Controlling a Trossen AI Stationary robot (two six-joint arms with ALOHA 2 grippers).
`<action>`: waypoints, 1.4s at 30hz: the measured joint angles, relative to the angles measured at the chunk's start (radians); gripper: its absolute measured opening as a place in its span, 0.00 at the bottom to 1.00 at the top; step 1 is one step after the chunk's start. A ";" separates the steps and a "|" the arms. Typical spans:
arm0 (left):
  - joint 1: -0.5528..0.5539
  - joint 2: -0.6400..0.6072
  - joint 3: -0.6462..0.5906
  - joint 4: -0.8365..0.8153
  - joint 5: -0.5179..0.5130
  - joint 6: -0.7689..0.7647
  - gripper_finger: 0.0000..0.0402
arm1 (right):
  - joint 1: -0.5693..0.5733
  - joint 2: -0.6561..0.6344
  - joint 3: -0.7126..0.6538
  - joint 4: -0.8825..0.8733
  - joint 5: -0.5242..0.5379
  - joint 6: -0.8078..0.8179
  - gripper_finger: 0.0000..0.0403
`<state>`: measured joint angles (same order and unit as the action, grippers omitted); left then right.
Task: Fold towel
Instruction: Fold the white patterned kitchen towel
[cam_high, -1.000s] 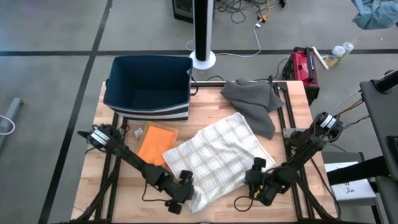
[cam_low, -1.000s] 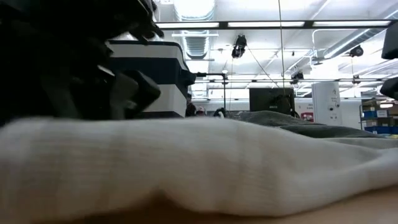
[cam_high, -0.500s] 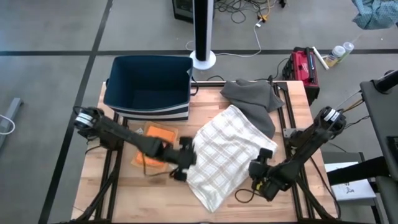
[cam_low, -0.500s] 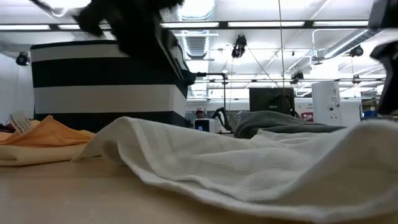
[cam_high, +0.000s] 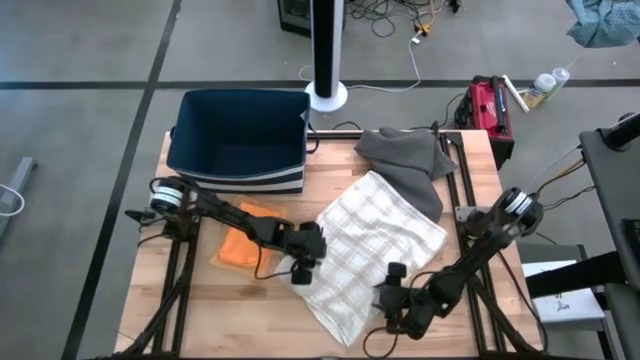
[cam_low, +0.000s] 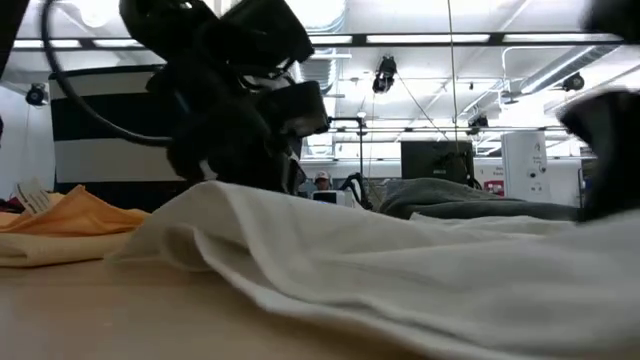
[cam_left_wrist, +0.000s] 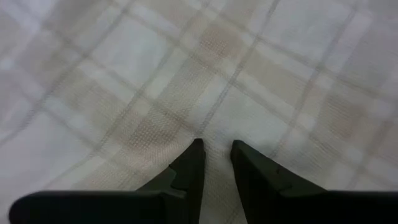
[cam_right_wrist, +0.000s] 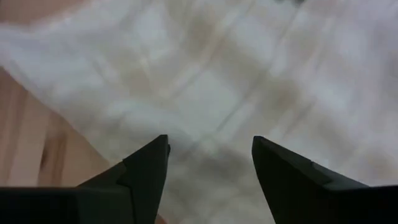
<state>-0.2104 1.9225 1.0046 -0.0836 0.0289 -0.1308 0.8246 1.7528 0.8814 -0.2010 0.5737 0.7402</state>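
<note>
Your left hand (cam_high: 304, 268) sits on the left edge of the plaid towel (cam_high: 385, 235), fingers nearly closed with nothing pinched between the tips. The towel lies mostly flat across the desk (cam_high: 215, 310) centre toward its front edge. Your right hand (cam_high: 392, 297) hovers at the towel's front-right edge, fingers spread wide, holding nothing.
</note>
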 joint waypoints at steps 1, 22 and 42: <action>-0.017 0.003 0.000 -0.001 0.010 -0.026 0.20 | 0.001 0.022 0.000 -0.013 -0.046 0.026 0.57; -0.133 -0.060 0.064 0.050 -0.223 -0.006 0.20 | 0.046 -0.224 0.016 -0.327 0.048 0.145 0.55; -0.094 -0.106 -0.221 0.277 -0.248 -0.276 0.19 | 0.070 -0.120 -0.020 -0.541 -0.128 0.408 0.57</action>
<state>-0.3041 1.8169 0.7833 0.1935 -0.2190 -0.4069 0.8947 1.6328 0.8610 -0.7424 0.4457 1.1481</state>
